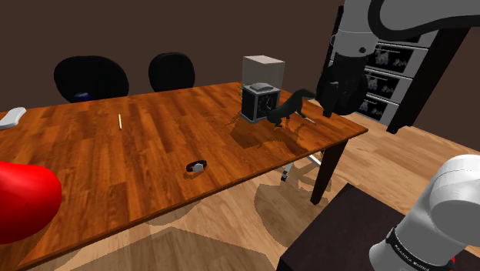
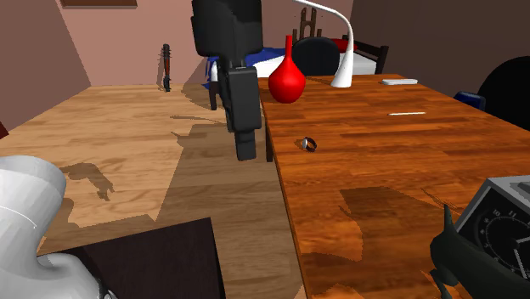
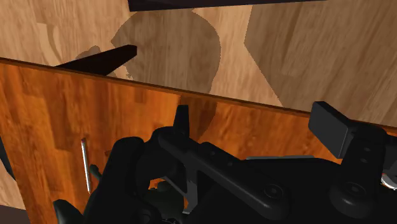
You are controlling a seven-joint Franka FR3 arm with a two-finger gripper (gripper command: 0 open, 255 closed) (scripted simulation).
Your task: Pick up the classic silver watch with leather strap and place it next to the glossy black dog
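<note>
Gripper is hanging raised over the table's end at the shoulder view's right, off to the side of the dog and well apart from the watch. It is showing as one dark block, so I cannot tell whether it is set wide or narrow; the watch is not in it. I am judging that this height is letting it clear the dog and the clock on the way across. The long wooden table is carrying everything, and its middle is lying bare. A red vase is standing at the far end, out of the working path. The dark clock is sitting in front of a pale box, and the glossy black dog is standing just beside it, toward the gripper. I am therefore taking the open wood on the dog's free side as the likely placing spot, since the clock is blocking the other. The watch is lying flat near the table's front edge, between vase and clock, its strap curled under the silver case. That open position is inviting a straight descent from above.
</note>
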